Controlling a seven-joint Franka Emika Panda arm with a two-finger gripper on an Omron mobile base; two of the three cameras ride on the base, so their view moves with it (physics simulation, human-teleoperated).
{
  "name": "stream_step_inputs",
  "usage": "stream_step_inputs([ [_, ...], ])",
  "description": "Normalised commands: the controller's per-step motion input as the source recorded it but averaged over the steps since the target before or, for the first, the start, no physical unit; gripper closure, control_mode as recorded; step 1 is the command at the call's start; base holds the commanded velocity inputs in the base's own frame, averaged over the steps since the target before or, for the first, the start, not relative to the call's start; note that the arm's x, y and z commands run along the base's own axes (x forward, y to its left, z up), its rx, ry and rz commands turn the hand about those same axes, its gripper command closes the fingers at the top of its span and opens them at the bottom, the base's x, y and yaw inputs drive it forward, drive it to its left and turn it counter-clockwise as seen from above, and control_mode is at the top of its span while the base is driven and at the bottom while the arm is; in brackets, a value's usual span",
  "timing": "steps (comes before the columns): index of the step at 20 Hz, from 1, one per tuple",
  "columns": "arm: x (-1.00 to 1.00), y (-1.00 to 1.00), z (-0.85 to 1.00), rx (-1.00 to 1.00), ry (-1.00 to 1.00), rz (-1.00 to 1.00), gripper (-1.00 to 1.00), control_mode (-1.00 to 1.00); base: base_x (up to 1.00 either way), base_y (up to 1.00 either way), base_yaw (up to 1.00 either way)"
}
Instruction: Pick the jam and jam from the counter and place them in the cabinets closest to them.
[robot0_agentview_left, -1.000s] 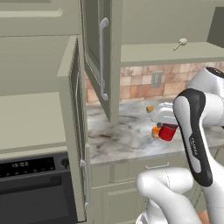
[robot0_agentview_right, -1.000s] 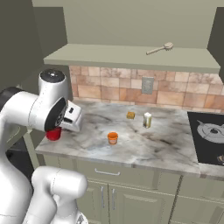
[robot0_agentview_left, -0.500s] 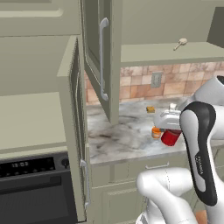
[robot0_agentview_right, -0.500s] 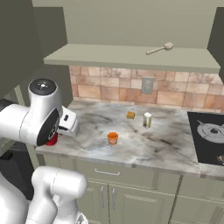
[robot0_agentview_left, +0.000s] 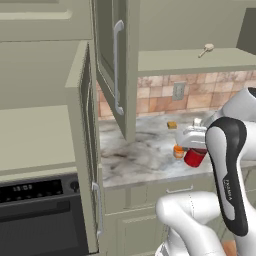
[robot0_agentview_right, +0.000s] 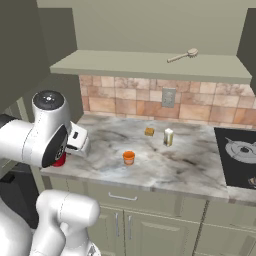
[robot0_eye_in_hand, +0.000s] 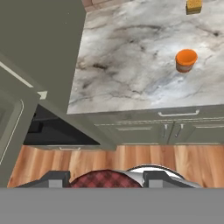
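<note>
Left base view, left to right. An oven (robot0_agentview_left: 37, 210) stands at far left under a tall cabinet (robot0_agentview_left: 85, 115) whose door hangs open; further right, an upper cabinet door (robot0_agentview_left: 114, 65) is swung out over the counter (robot0_agentview_left: 135, 160). Right of that, the gripper (robot0_agentview_left: 196, 152) hangs above the counter's near edge, clamped on a red jam jar (robot0_agentview_left: 194, 157). Just left of it and beyond stands a second, orange-lidded jam jar (robot0_agentview_left: 178, 151), on the counter and apart from the held one.

Right base view. The held jar (robot0_agentview_right: 60, 160) peeks out below the arm at the left end of the counter (robot0_agentview_right: 165, 165); the orange jar (robot0_agentview_right: 129, 158) stands to its right, mid-counter. Farther back and right lie a small yellow block (robot0_agentview_right: 149, 131) and a pale carton (robot0_agentview_right: 168, 136), then a stove (robot0_agentview_right: 237, 155). A wooden spoon (robot0_agentview_right: 181, 55) rests on the open shelf (robot0_agentview_right: 150, 66) above.

Hand view. The red plaid lid (robot0_eye_in_hand: 106, 179) sits between the two fingers (robot0_eye_in_hand: 54, 179), the jar's long axis running along the gripper.

The relation that matters: the open cabinets lie up and to the left of the held jar, so the coming move appears to be the base backing away from the counter, with the arm held still. What the cabinets hold cannot be told.
</note>
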Motion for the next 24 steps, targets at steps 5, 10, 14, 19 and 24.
stream_step_inputs([
  [5, 0.00, 0.00, 0.00, 0.00, 0.00, 0.00, 1.00, 1.00, -0.38, 0.00, 0.00],
  [10, 0.00, 0.00, 0.00, 0.00, 0.00, 0.00, 1.00, 1.00, -0.46, 0.00, 0.00],
  [14, 0.00, 0.00, 0.00, 0.00, 0.00, 0.00, 1.00, 1.00, -0.50, 0.00, 0.00],
  [19, 0.00, 0.00, 0.00, 0.00, 0.00, 0.00, 1.00, 1.00, -0.47, 0.00, 0.00],
  [24, 0.00, 0.00, 0.00, 0.00, 0.00, 0.00, 1.00, 1.00, -0.45, 0.00, 0.00],
])
